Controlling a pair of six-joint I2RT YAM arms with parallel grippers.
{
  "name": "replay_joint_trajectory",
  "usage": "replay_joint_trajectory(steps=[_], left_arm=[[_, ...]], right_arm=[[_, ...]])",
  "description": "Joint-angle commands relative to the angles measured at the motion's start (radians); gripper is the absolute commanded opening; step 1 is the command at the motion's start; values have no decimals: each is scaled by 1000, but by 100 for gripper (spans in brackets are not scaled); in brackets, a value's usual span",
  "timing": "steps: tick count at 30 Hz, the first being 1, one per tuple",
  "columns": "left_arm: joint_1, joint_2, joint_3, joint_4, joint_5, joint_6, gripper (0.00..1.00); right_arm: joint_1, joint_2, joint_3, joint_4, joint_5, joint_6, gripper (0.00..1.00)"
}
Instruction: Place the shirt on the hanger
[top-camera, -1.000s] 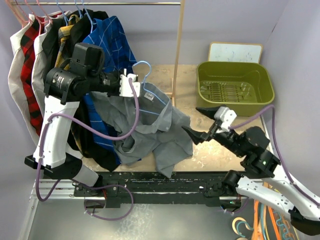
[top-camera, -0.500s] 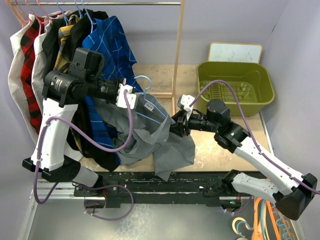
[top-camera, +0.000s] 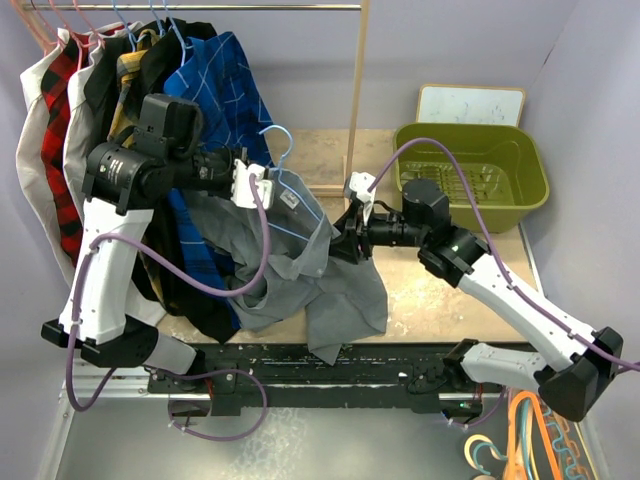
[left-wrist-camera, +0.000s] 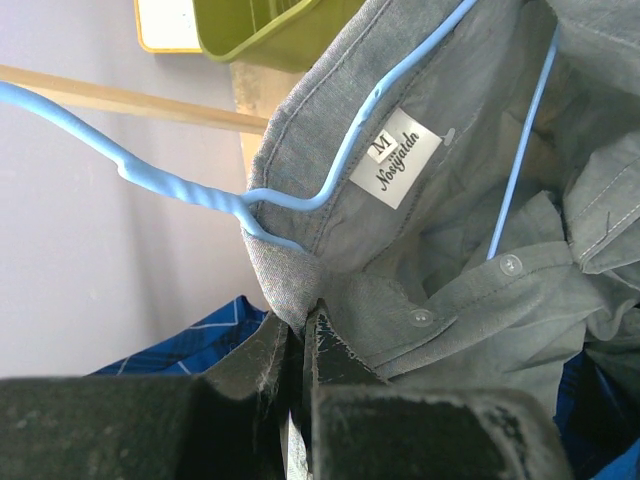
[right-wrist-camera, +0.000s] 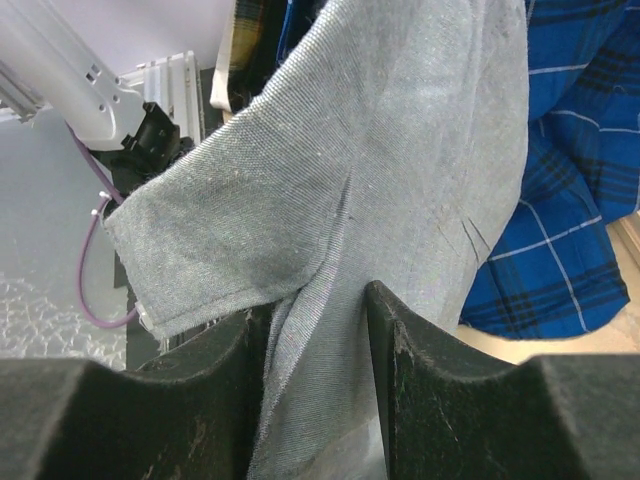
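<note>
The light-grey shirt hangs from my left gripper, its lower part bunched on the table. In the left wrist view my left gripper is shut on the shirt's collar, just under the hanger's twisted neck. The light-blue wire hanger has its hook up and its arms inside the collar, by the size label. My right gripper is at the shirt's right shoulder. In the right wrist view its jaws stand a narrow gap apart around a fold of the shirt.
A clothes rail at the back left holds several hung shirts, among them a blue checked one. A wooden post stands behind the shirt. A green basket and a white board are at the back right. Orange hangers lie at the bottom right.
My right arm swung in from the right front to the shirt's right shoulder and put its jaws around the fabric. My left gripper kept the collar and hanger at about the same height.
</note>
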Motion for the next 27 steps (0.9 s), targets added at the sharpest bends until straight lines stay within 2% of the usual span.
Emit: replay_joint_trajectory(steps=[1,2,7,11,13,17,19,21,27], left_arm=[[-39,2,-33,-51,147,9,0],[-39,3,-32,-51,145,9,0],[-41,8,-25,-49,138,9,0],[-42,11,-27,-52,132,14,0],[-42,11,-28,-53,132,15,0],[-43,13,-33,-48,133,12,0],[-44,13,-33,-44,136,8,0],[-45,16,-30,-43,141,7,0],[-62,14,-66,-31,139,-1,0]], right_arm=[[3,20,114,138,6,35,27],[1,20,112,138,7,34,30],[2,26,103,84,-21,10,55],[2,35,122,-50,-27,-71,61],[1,30,129,-111,-34,-99,56],[2,11,105,-98,-43,-83,37],[1,14,103,-101,-49,-84,23],[1,22,107,-108,-43,-92,1],[4,29,125,-19,-4,-51,0]])
